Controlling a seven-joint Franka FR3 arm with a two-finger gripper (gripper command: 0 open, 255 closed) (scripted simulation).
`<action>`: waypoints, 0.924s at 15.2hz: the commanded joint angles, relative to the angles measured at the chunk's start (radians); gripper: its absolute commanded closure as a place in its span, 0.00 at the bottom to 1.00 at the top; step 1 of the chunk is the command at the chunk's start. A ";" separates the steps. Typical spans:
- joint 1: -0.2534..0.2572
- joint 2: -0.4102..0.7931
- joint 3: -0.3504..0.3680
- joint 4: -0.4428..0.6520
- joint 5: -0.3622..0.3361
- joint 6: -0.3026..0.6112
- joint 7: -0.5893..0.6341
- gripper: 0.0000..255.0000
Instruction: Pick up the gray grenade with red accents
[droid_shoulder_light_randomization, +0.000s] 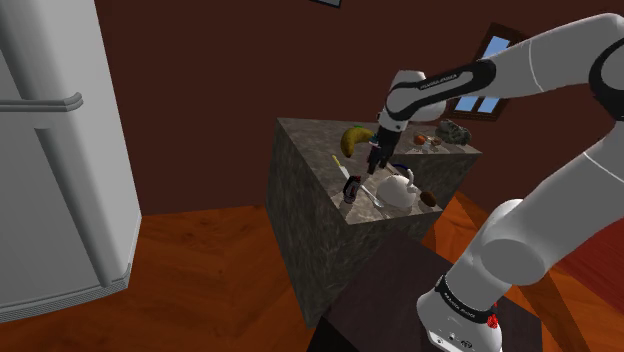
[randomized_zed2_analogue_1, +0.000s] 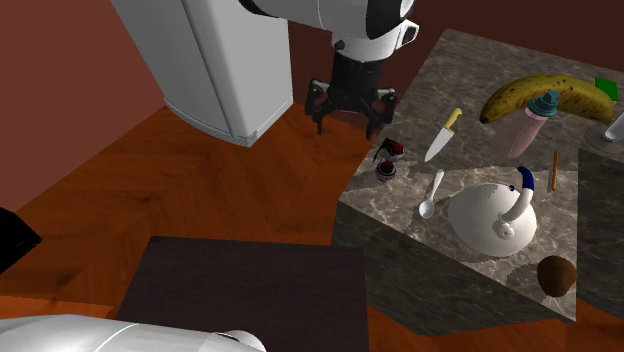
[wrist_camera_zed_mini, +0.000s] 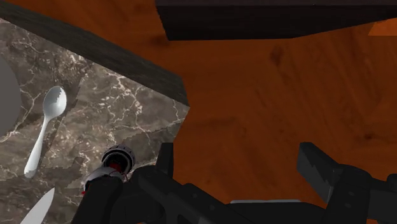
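One gripper (wrist_camera_zed_mini: 240, 159) released, fingers (wrist_camera_zed_mini: 316, 164) apart; grenade (wrist_camera_zed_mini: 114, 164) just beside it, outside gap, on counter (wrist_camera_zed_mini: 127, 108) edge.

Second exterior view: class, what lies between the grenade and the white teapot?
A white spoon lies between the grenade and the teapot on the marbled counter, seen in the second exterior view.

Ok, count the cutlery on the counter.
2: a spoon beside the teapot, and a knife just beyond it, towards the banana. More may be hidden.
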 joint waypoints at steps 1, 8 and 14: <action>-0.001 0.081 -0.027 0.025 0.020 0.063 -0.052 0.00; -0.028 0.366 -0.064 0.174 0.163 0.203 -0.243 0.00; -0.106 0.605 -0.030 0.355 0.294 0.263 -0.388 0.00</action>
